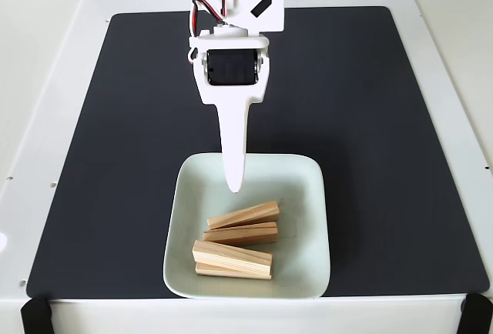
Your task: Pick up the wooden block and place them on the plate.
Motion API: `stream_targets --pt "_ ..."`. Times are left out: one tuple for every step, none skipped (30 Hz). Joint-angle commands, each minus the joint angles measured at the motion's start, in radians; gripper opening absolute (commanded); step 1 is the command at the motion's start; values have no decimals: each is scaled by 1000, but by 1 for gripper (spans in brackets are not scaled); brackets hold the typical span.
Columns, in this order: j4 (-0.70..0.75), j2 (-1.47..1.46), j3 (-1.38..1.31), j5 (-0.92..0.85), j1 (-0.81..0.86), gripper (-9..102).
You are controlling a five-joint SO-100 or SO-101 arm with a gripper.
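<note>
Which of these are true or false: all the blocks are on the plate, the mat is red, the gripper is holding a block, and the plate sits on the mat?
1. All four blocks lie on the plate. True.
2. The mat is red. False: it is black.
3. The gripper is holding a block. False: it hangs over the plate's far edge with nothing in it; whether its jaws are open cannot be told from this angle.
4. The plate sits on the mat. True, near the mat's front edge.
5. The blocks stand upright. False: they lie flat, some stacked on others.
</note>
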Motion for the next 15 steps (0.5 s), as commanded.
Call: stream_targets --pt "-20 80 -3 8 -12 16" --pt "-20 92 -2 8 -14 8" --pt "-20 107 5 8 -15 1" --pt "-26 129 25 8 -15 -2" --pt "-48 150 54 8 -17 0" --pt "-83 176 94 8 -17 3" --pt "-133 207 143 8 -17 3" --pt "-192 241 198 8 -17 3" --pt "-259 279 259 8 -18 2" --pt "-331 316 328 8 -18 0" --pt "-408 356 400 8 -20 -1" --pt "-483 399 480 8 -25 -1" --pt "-557 443 558 8 -32 -1" --pt "-624 489 640 8 -37 -1" --pt "-689 543 721 8 -37 -1"
